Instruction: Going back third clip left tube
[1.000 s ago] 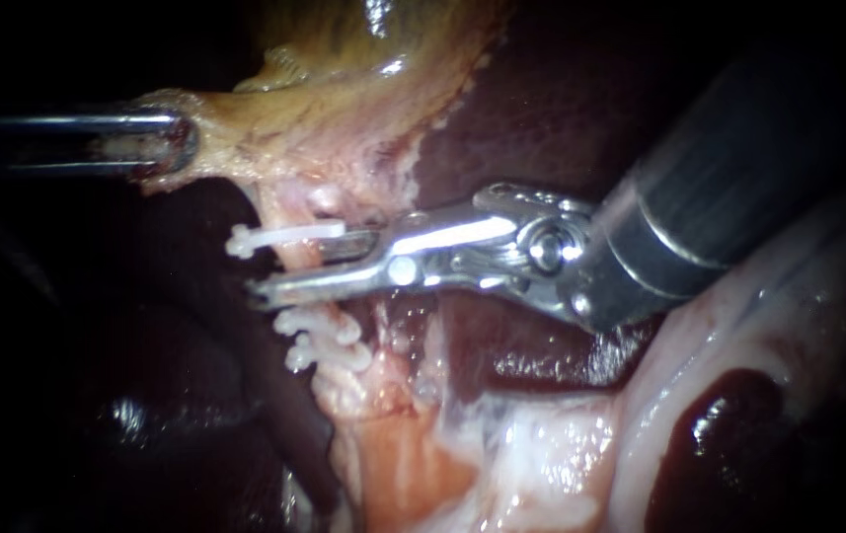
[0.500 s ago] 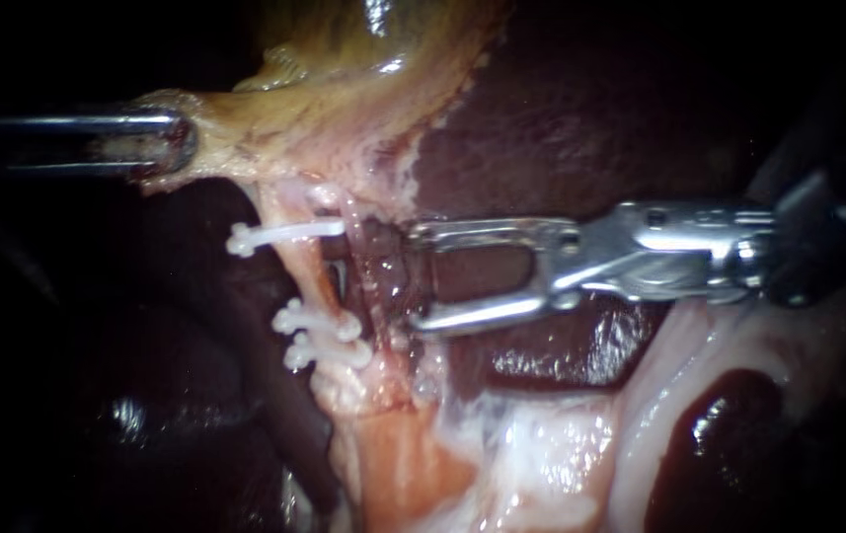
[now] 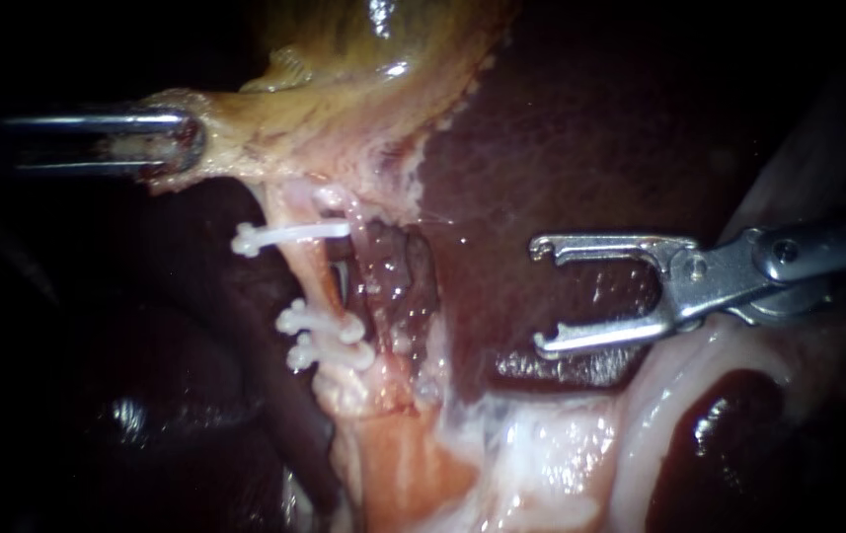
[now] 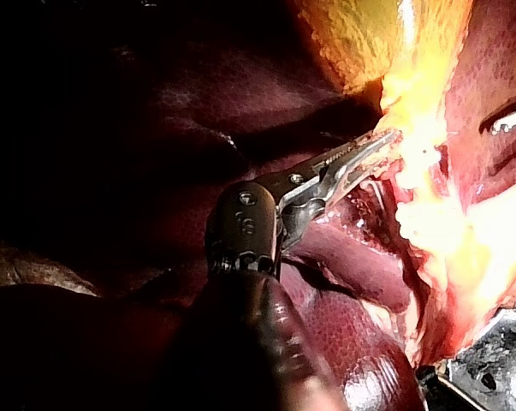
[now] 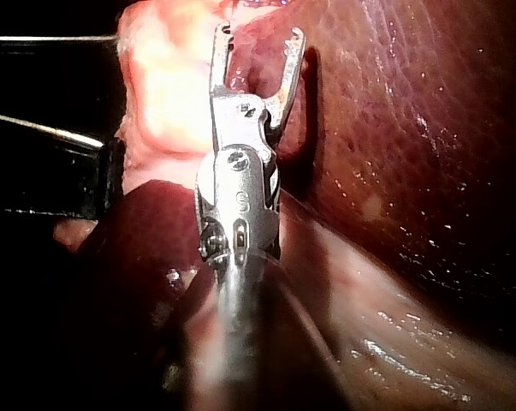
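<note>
Jaws of right instrument (image 3: 541,296) gape empty, now backed off tube (image 3: 309,281); left instrument (image 3: 186,143) clamps gallbladder (image 3: 363,69)

I'm seeing light pooling at the centre, darkness filling the surroundings, a wet grey surface (image 4: 489,370) showing beside the liver (image 4: 356,347).

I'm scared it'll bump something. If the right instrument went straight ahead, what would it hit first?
Probably the dark lumpy tissue beside the clipped tube, though depth is unclear. The right instrument, jaws open, points at it.
</note>
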